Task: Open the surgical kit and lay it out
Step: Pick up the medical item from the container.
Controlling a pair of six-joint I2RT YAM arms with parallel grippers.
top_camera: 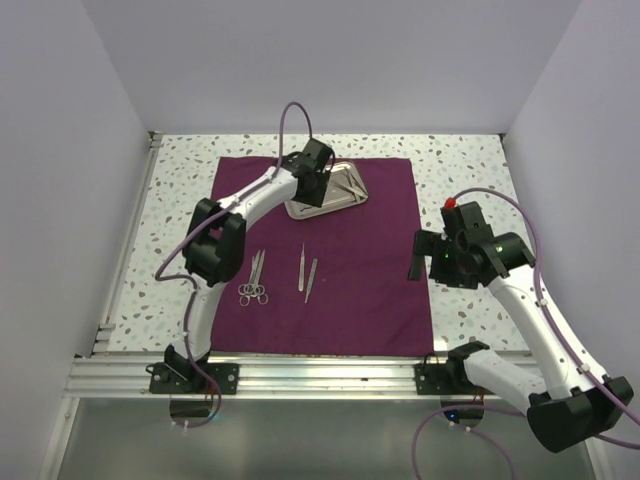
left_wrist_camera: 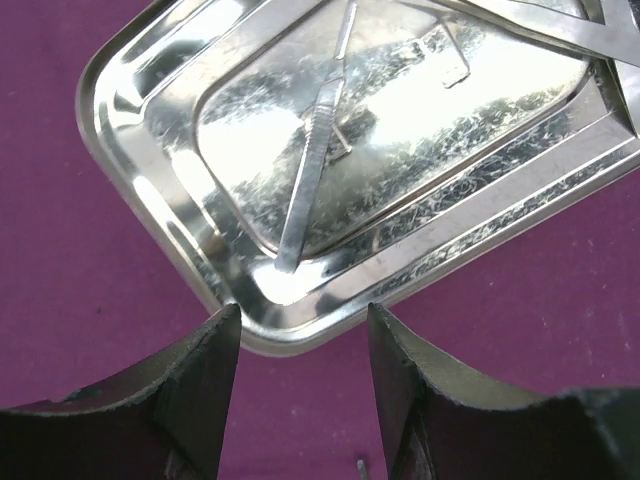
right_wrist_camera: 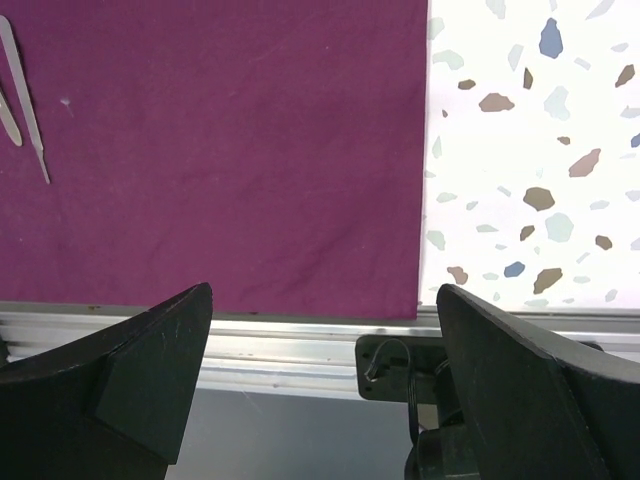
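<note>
White walls close in a speckled tabletop [top_camera: 470, 170], and an aluminium rail [top_camera: 320, 372] runs along its near edge, where both arms are bolted. We see a purple cloth [top_camera: 375, 250] spread flat across the middle, with bare speckled surface to its right. On the far part of the cloth sits a shiny steel tray [left_wrist_camera: 130, 140], askew to the cloth's edges. From above, the left arm hides part of the tray. The left wrist view shows one thin flat-handled instrument [left_wrist_camera: 312, 160] lying inside it and another [left_wrist_camera: 560, 25] cut off at the top right; we cannot tell what kind either is. Nearer the arms, two ring-handled tools [top_camera: 254, 282] lie side by side on the cloth, too small for us to say scissors or forceps. Just to their right lie two slim straight tools [top_camera: 305, 272], probably tweezers. The left gripper [left_wrist_camera: 303, 330] hangs over the tray's near corner with its jaws apart and nothing between them; the rounded rim shows in the gap, and we cannot tell whether it touches. The right gripper [right_wrist_camera: 325, 300] hovers over the cloth's near right corner, spread wide and empty, well apart from the tray and the tools.
</note>
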